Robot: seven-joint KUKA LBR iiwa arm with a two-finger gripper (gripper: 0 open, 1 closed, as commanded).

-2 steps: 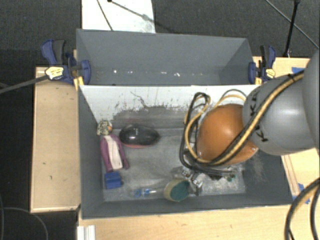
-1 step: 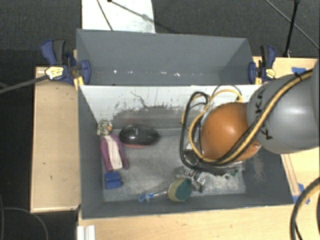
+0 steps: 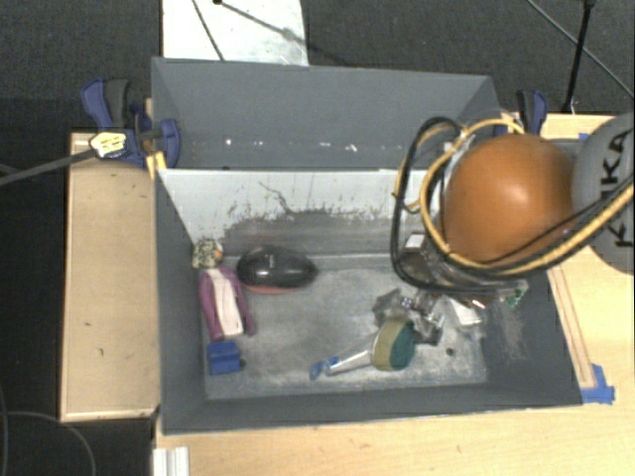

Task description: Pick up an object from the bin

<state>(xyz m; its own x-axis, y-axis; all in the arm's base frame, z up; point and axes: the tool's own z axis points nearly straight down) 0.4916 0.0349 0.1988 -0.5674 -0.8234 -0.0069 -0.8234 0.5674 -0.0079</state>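
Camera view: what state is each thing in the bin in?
gripper: low, just above the green roll.
green roll: lying on the bin floor, right half.
black oval thing: lying near the back wall.
pink thing: lying along the left wall.
blue block: front left corner.

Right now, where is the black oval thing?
The black oval thing lies left in the camera view, by the bin's back wall, just right of the purple-and-pink thing.

scuffed matt metal bin (image 3: 298, 226)
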